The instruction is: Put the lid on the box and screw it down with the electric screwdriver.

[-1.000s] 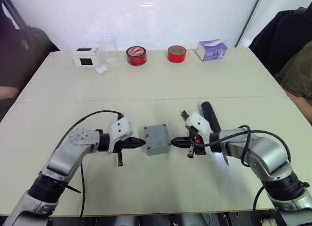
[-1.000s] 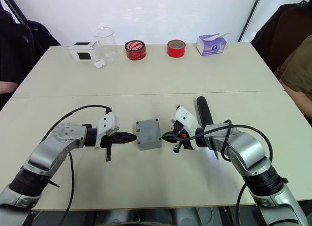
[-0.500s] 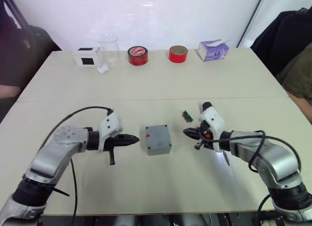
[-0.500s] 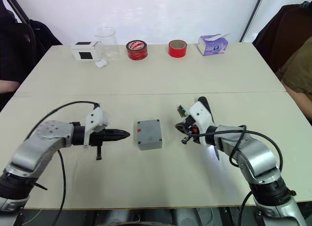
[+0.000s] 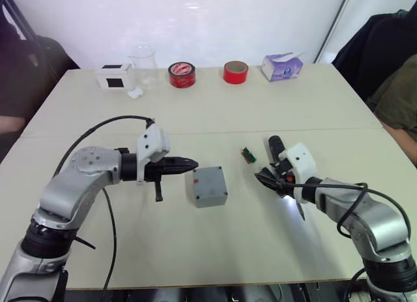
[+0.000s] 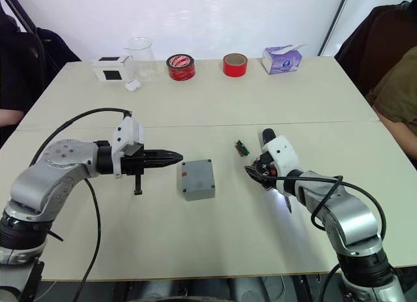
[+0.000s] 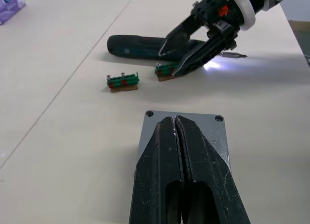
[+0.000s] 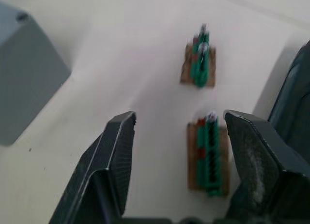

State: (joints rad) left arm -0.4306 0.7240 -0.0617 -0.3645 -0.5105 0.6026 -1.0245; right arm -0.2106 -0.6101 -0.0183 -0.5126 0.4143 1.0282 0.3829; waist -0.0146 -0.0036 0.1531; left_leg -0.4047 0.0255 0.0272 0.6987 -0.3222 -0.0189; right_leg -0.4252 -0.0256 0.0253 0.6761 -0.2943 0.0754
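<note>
On the beige surface (image 5: 215, 106) in front of me stands one small grey square plastic box (image 5: 208, 186), with its thin flat grey lid (image 7: 184, 129) lying on top. My left gripper (image 5: 192, 164) has its two black fingers pressed together and points at the box from just beside it. My right gripper (image 8: 177, 151) is spread, with one of the two small green and brown terminal pieces (image 8: 207, 154) between its fingers; the second piece (image 8: 199, 59) lies near it. One thick dark blue-black cylindrical electric screwdriver (image 7: 140, 45) lies on the surface beside my right gripper, its tip light on. At the far edge I count two red tape rolls (image 5: 182, 74), one clear beaker (image 5: 143, 64), one white box with a black panel (image 5: 115, 76) and one purple tissue pack (image 5: 283, 66).
</note>
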